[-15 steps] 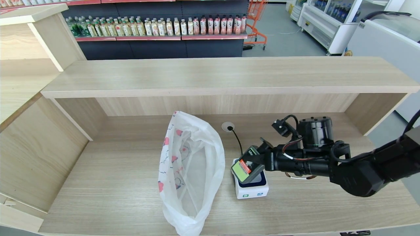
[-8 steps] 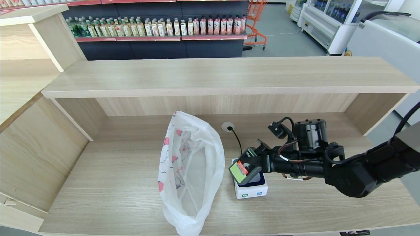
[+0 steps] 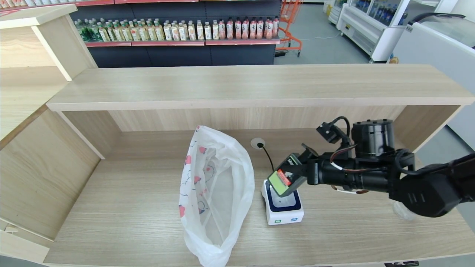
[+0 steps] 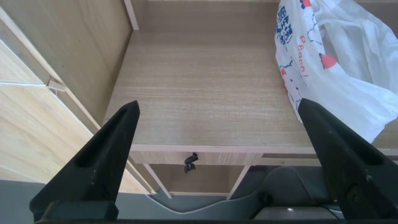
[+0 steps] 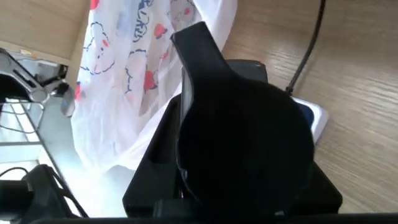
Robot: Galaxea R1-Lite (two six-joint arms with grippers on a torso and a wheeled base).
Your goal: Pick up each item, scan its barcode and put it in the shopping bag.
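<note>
My right gripper (image 3: 293, 174) is shut on a small flat pack (image 3: 284, 178) with a green face and a red label, held tilted just above the white and blue barcode scanner (image 3: 282, 205) on the counter. In the right wrist view the pack (image 5: 242, 140) is a dark shape covering most of the scanner (image 5: 314, 115). The white shopping bag (image 3: 215, 193) with red hearts stands open to the left of the scanner, and its side (image 4: 329, 62) appears in the left wrist view. My left gripper (image 4: 217, 155) is open, held well above the counter's near left edge.
The scanner's black cable (image 3: 268, 157) runs back to a round grommet (image 3: 257, 142) in the wooden counter (image 3: 130, 200). A raised shelf (image 3: 241, 85) walls the back, with side panels left and right. A clear plastic object (image 3: 402, 212) lies under my right arm.
My right gripper dipped the pack toward the scanner and leftward, then lifted it up and to the right. The bag and scanner stayed put.
</note>
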